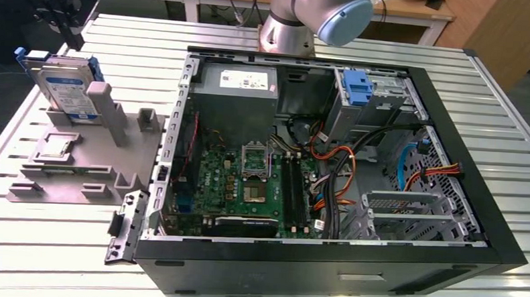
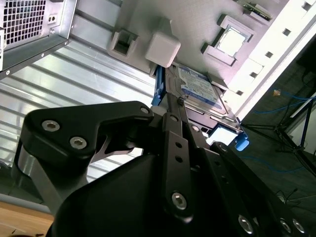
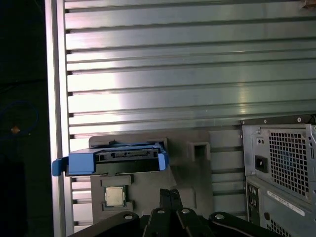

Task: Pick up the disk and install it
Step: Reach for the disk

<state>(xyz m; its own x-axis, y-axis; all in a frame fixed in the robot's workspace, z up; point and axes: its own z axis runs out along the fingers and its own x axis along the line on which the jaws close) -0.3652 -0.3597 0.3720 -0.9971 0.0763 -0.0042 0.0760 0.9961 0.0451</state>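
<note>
Ribbed aluminium is making up the worktop (image 1: 28,245), and most of it is being taken up by an open computer case (image 1: 476,218) lying on its side across the centre and right of the exterior view. At the left of that frame a grey holder (image 1: 111,175) is sitting on the worktop. The disk (image 1: 69,89) is standing on edge in the holder, in the upper left of the frame, with its blue bracket wrapping the edges. The end effector (image 3: 170,196) is hanging over the holder, near the disk but apart from it, fingers pressed together and carrying nothing.

To my eye the disk is going to feel dense and rigid for its size. Its smooth metal faces could slip, and its insides would not forgive a knock. The exposed upper edge, pinched across the two flat faces by the blue bracket, is looking like the safest hold.

Counting down: one case, one holder, one disk, one blue caddy (image 1: 357,85) inside the case, and one small square chip (image 1: 58,146) on the holder.
</note>
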